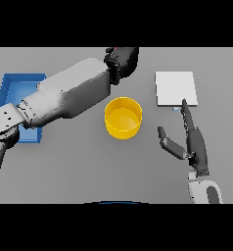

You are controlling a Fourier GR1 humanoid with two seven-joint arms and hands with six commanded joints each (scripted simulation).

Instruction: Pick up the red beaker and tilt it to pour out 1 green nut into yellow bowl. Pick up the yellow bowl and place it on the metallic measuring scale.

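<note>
Head view: left hand (121, 62) sits at upper centre of the frame, fingers (114, 68) clenched around something mostly hidden; only a red sliver shows at its top edge, likely the red beaker (116, 49), so the grasp seems made. It hangs just above-frame of the yellow bowl (123, 118), centre of the grey bench (79, 166), not lined up for the pour. No green nut visible in the bowl; pouring looks not done. Metallic measuring scale (175, 88) lies upper right, apart from the bowl. Right hand (194, 142) rests lower right, fingers released and straight, one fingertip touching the scale's near edge. Blue tray (11, 88) at left, partly behind the left arm.
</note>
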